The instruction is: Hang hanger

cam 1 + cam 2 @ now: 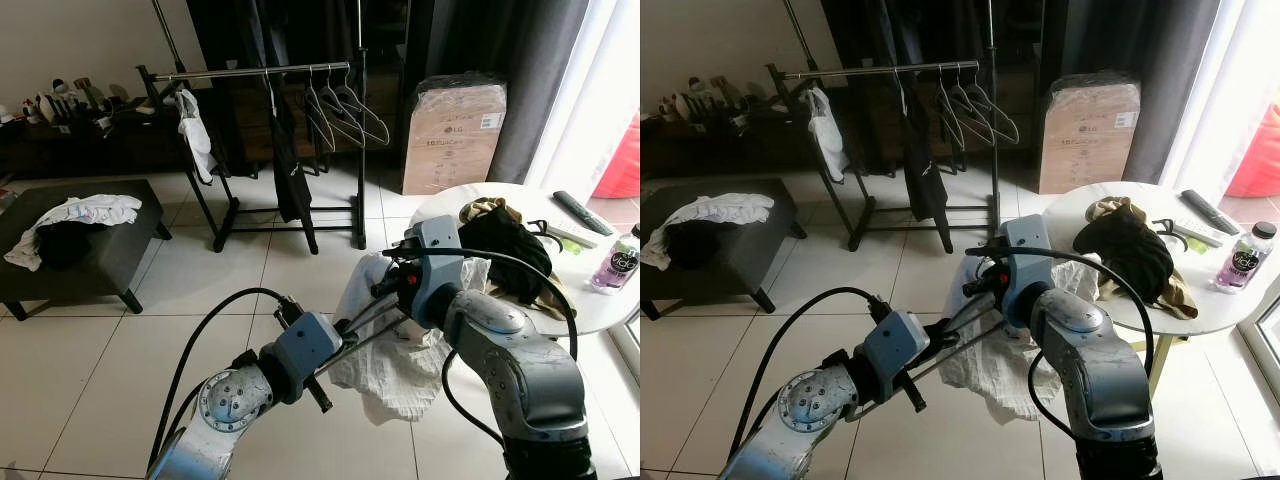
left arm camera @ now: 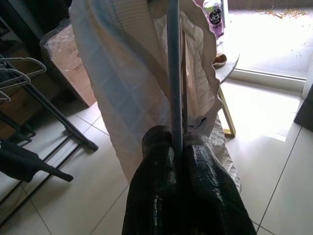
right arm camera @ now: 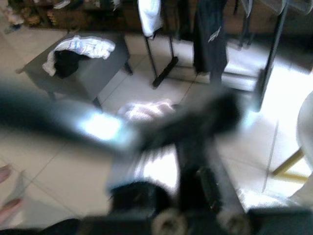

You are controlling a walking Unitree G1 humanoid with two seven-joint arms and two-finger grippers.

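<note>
Nearest us, both silver arms reach fwd over the tiled floor [image 1: 120, 350]. We see our left tool [image 2: 177, 147] clamped tight on the thin metal bar of the hanger [image 2: 173, 73], fingers [image 2: 205, 186] pressed to either side of it w/ no gap. On that hanger hangs a white quilted garment [image 1: 390, 370], drooping just above the floor between the arms and the round white bench [image 1: 500, 200]. Our right tool [image 1: 385, 288] sits at the upper end of the same hanger, up against the garment; its wrist view is blurred, so we cannot tell whether those fingers are wide or narrow. Hanger & garment are held in mid-air in front of us, well apart from the clothes rack [image 1: 250, 72] at the back of the room. On the rack's rail: a white item [image 1: 196, 135], a dark garment [image 1: 288, 160] and several bare hangers [image 1: 345, 110]. On the bench lie a dark cloth heap [image 1: 510, 245], a remote [image 1: 582, 212] and a drink bottle [image 1: 622, 260] near the rim. Beside the curtain stands a wrapped cardboard box [image 1: 452, 135]. To our left a low dark bench [image 1: 100, 255] carries white and dark clothes [image 1: 70, 220].
</note>
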